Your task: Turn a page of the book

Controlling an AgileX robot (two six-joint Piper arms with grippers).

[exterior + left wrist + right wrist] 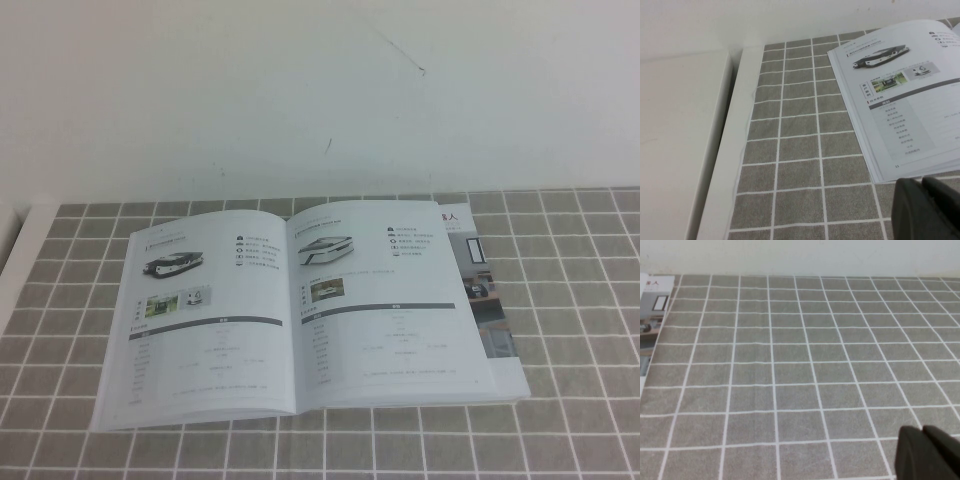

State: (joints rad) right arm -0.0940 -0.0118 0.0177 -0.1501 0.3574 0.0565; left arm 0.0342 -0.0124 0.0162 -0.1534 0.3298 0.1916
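The book (300,310) open flat (spine seemingly front-to-back)

Neither of my arms shows in high view. My left gripper (932,210) and right gripper (930,455) cut off at wrist-view corners. Book (300,310) text too small to read; its cover mostly hidden under pages.
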